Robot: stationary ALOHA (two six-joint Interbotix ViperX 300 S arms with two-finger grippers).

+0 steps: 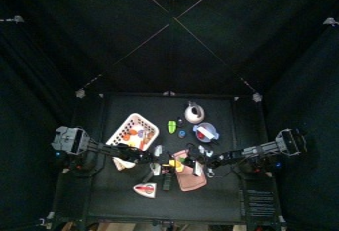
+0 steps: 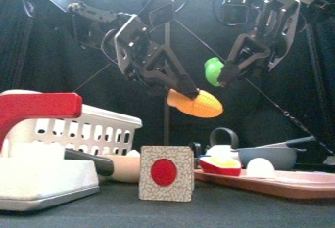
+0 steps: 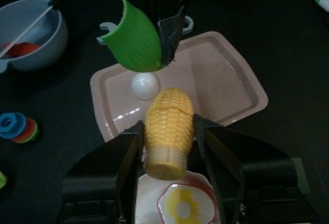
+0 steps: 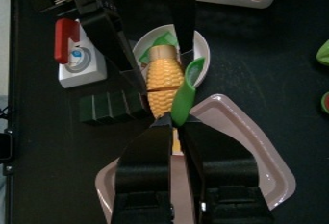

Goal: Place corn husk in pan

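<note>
My left gripper (image 3: 171, 161) is shut on a yellow corn cob (image 3: 170, 127) and holds it in the air above the table's middle. My right gripper (image 4: 182, 112) is shut on the corn's green husk leaf (image 4: 191, 86), close by the cob's far end. In the front view the green leaf (image 2: 214, 69) hangs just above the cob (image 2: 199, 102), between the left gripper (image 2: 163, 79) and the right gripper (image 2: 240, 64). A pink tray-like pan (image 3: 221, 72) with a white egg (image 3: 145, 82) lies straight below them.
The white basket (image 2: 72, 129) stands front left, with a card with a red dot (image 2: 167, 173) beside it. A blue bowl (image 3: 31, 31) and a small grey pot (image 1: 195, 111) sit behind the pink tray (image 1: 193, 173). A red-and-white toy (image 4: 71, 50) lies near the left arm.
</note>
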